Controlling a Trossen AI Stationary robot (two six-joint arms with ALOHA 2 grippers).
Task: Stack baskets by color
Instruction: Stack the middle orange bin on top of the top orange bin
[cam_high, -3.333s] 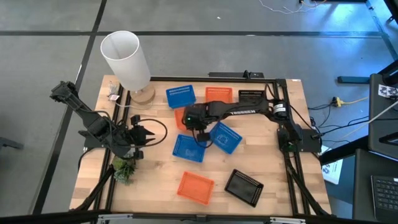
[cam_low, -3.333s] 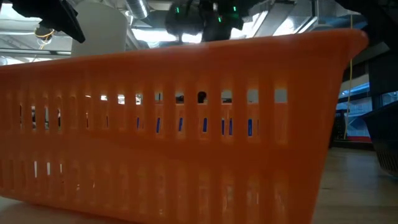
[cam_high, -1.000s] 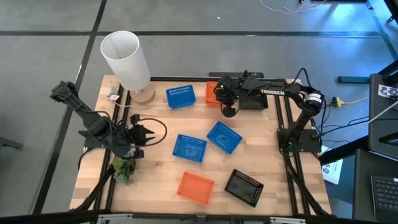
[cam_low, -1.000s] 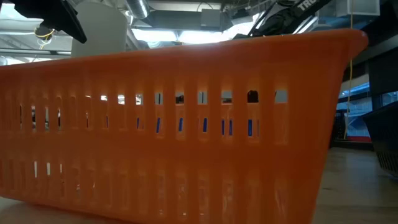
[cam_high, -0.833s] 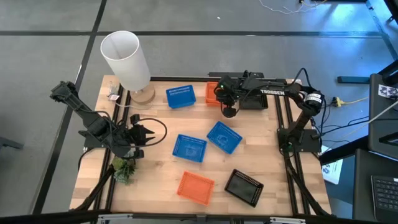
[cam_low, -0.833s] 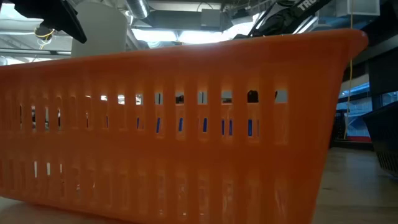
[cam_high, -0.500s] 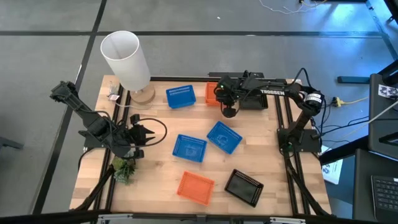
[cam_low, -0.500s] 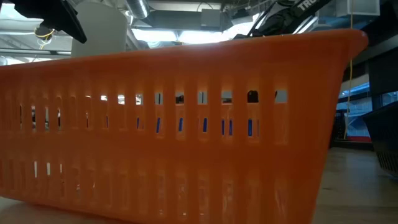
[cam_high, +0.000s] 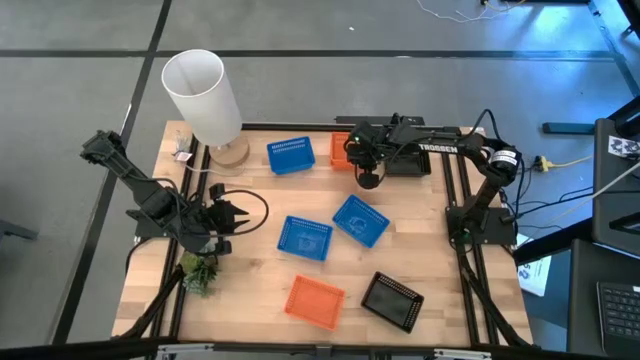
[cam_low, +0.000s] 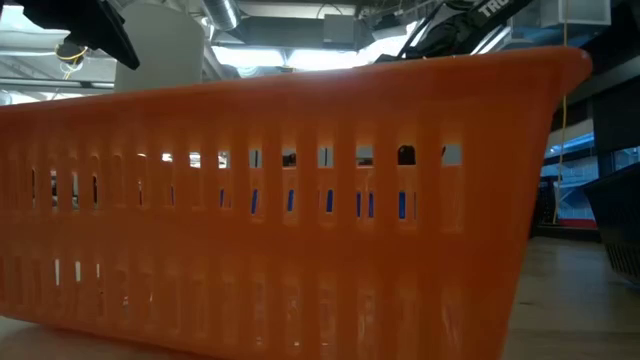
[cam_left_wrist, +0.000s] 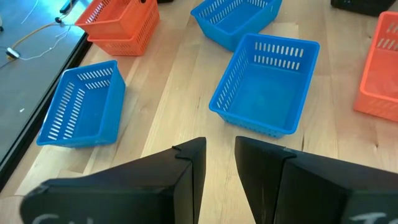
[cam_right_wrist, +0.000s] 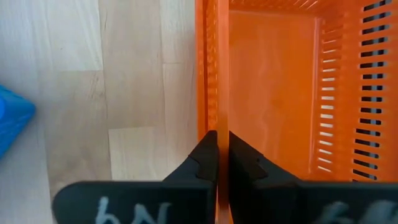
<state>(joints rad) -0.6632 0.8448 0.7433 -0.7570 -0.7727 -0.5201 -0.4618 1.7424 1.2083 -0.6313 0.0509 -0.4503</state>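
At the table's far side an orange basket (cam_high: 342, 152) sits nested in a second orange one; the left wrist view shows the pair (cam_left_wrist: 118, 28). My right gripper (cam_right_wrist: 222, 140) is shut on its wall. Two blue baskets (cam_high: 303, 237) (cam_high: 360, 220) lie mid-table and a third (cam_high: 290, 155) at the far side. A black basket (cam_high: 405, 158) sits at the far right, another (cam_high: 392, 300) near the front. A lone orange basket (cam_high: 314, 300) rests on its base at the front. My left gripper (cam_left_wrist: 221, 155) hovers open at the table's left, holding nothing. My right gripper pinches the upper orange basket's side wall (cam_right_wrist: 219, 93), the one facing the blue baskets mid-table. One finger (cam_right_wrist: 245, 163) is inside the basket and one outside. The fingers come steeply from above. The basket sits level in the orange one beneath it.
A tall white cylinder (cam_high: 205, 100) stands at the far left corner and a small green plant (cam_high: 198, 270) at the left edge. The lone orange basket (cam_low: 300, 230) fills the low view. Bare wood lies between the baskets and along the near left.
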